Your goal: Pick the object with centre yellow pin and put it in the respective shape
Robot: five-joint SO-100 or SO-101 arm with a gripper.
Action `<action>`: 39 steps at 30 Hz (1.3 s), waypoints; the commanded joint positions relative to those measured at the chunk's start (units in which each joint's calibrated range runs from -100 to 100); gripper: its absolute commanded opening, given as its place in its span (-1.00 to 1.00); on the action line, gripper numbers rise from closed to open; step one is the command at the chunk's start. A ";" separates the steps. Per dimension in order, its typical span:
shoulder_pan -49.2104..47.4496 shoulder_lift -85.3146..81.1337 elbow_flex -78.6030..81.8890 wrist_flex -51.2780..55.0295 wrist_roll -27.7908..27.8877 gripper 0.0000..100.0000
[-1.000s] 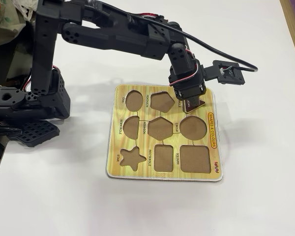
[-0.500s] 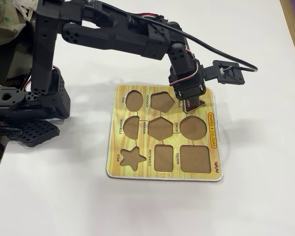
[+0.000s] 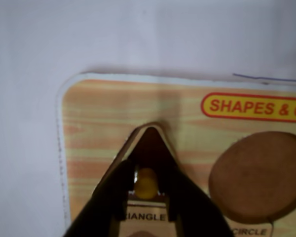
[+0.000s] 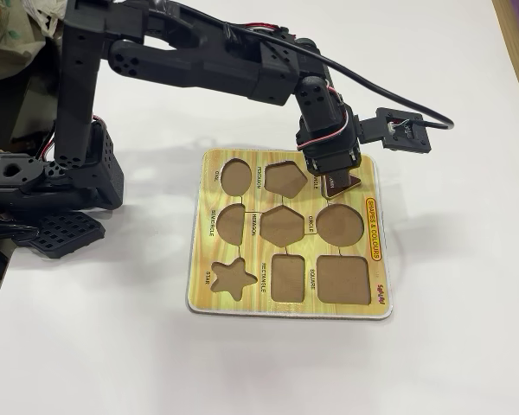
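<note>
Fingers of the black gripper (image 3: 146,190) close on the yellow pin (image 3: 146,183) of a triangle piece (image 3: 150,148), one on each side of the knob, as the wrist view shows; the pin is the only handle the flat piece offers, which would explain so narrow a pinch. Beyond the fingertips the piece's dark point lies almost flush against the apex of the triangle cut-out, a thin pale edge showing along its left side, so whether it is fully seated or riding slightly proud cannot be told. Between the fingers and just below the pin, part of the printed word "TRIANGLE" marks the slot as the matching one. To the right of the fingers lies the empty circle recess (image 3: 259,175), and past it the red-and-yellow title label (image 3: 254,107) of the wooden shape board (image 3: 96,106). The fixed view has the arm reaching over the board (image 4: 376,294) with its gripper (image 4: 333,177) pointed nearly straight down at the far edge, a posture that suits lowering a piece squarely into its hole; every other recess, star (image 4: 235,277) and square (image 4: 342,279) among them, stands bare. By appearances the placement is at or near its end, with release the remaining step.
</note>
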 commanded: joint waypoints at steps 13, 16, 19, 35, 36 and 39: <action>-2.60 -1.27 -1.71 0.08 -0.22 -0.90; -3.09 -1.35 -0.99 -0.18 -0.27 -0.90; -3.19 -1.43 0.36 0.08 -0.27 -0.90; -4.36 -10.72 6.92 0.00 -0.27 -0.73; -4.26 -12.06 7.01 0.00 -0.27 -0.73; -4.17 -16.25 8.54 -0.61 -0.32 -0.74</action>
